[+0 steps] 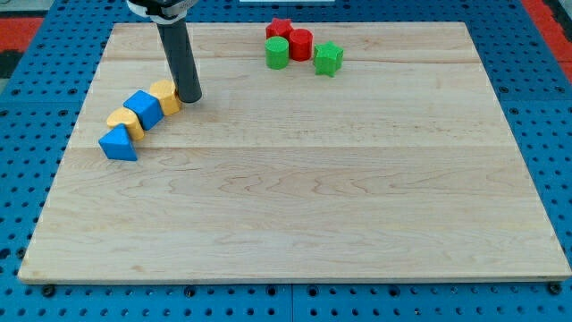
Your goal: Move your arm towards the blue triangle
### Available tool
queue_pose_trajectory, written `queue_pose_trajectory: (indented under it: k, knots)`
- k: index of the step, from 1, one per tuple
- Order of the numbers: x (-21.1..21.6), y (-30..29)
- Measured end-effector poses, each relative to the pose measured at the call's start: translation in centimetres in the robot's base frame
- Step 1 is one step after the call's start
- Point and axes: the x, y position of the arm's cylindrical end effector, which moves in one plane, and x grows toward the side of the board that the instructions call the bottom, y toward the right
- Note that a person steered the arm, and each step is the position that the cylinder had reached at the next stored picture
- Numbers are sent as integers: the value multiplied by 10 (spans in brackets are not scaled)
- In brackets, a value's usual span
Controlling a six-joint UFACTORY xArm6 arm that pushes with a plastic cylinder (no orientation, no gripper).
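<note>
Blue triangle (118,144) at board's left edge

Straight dark grey rod, my tip (189,97)

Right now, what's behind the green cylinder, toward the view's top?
A red star-shaped block sits behind the green cylinder, its lower part covered. A red cylinder stands beside them. Whether they touch cannot be told.
</note>
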Motion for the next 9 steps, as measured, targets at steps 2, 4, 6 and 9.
queue_pose_trajectory:
  k: [2, 4, 6, 9]
  knots:
    - [0, 3]
    - [-7, 18]
    - [-7, 18]
    - [5, 75]
